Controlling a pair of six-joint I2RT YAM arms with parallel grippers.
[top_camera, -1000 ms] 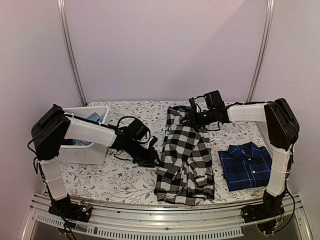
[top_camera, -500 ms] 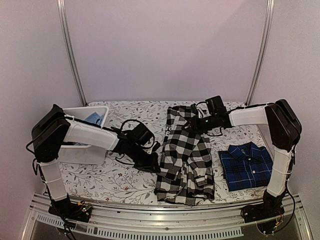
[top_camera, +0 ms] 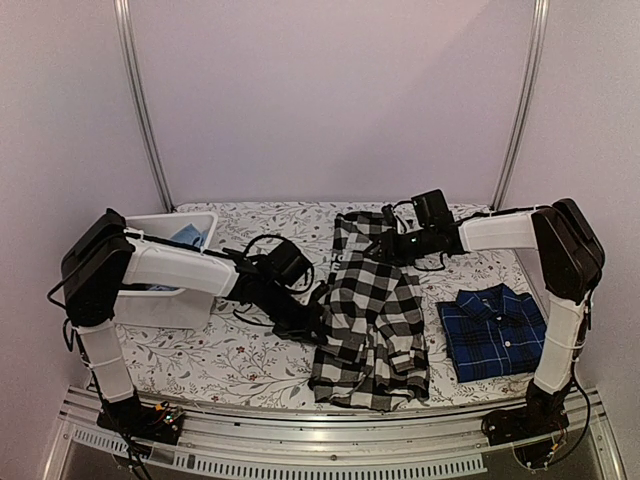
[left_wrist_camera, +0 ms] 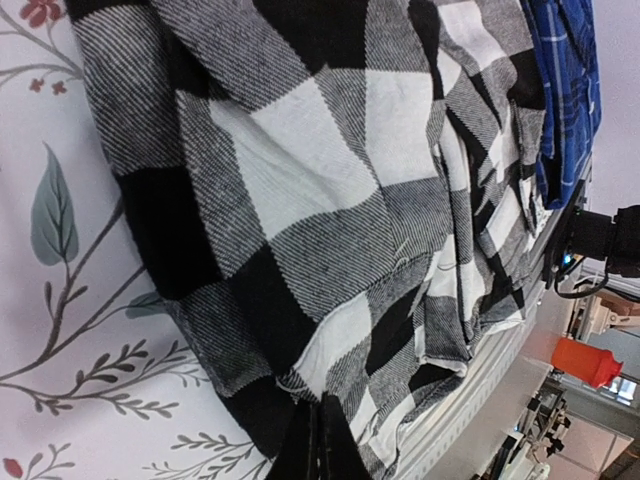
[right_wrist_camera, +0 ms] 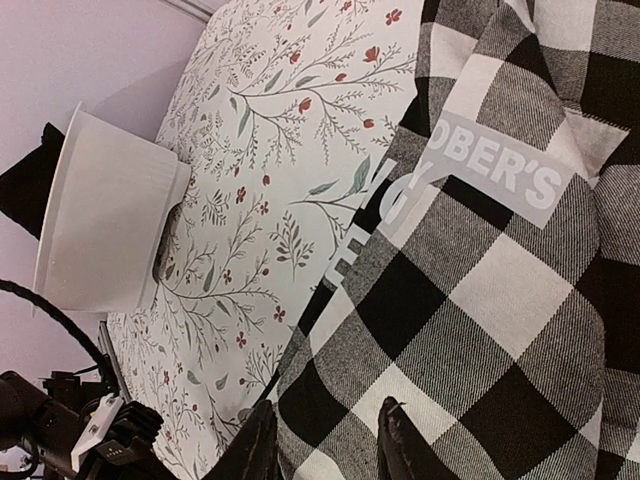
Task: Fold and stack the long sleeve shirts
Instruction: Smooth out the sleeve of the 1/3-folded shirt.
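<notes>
Okay, the large black-and-white buffalo-check button-up cloth shirt (top_camera: 372, 320) lies rumpled lengthwise mid-table, just left of the folded navy blue plaid shirt (top_camera: 492, 332). My left gripper (left_wrist_camera: 315, 445) is clenched on the check shirt's left edge, while the right gripper (right_wrist_camera: 325, 425) sits at the collar end with its fingers partly apart over the cloth, and I can't tell if it's pinching a fold. I judge the shirt soft, light and floppy, likely to drag and bunch on the floral tablecloth (top_camera: 230, 360), so I'd take it by hems or shoulder seams, pinching a doubled edge.
</notes>
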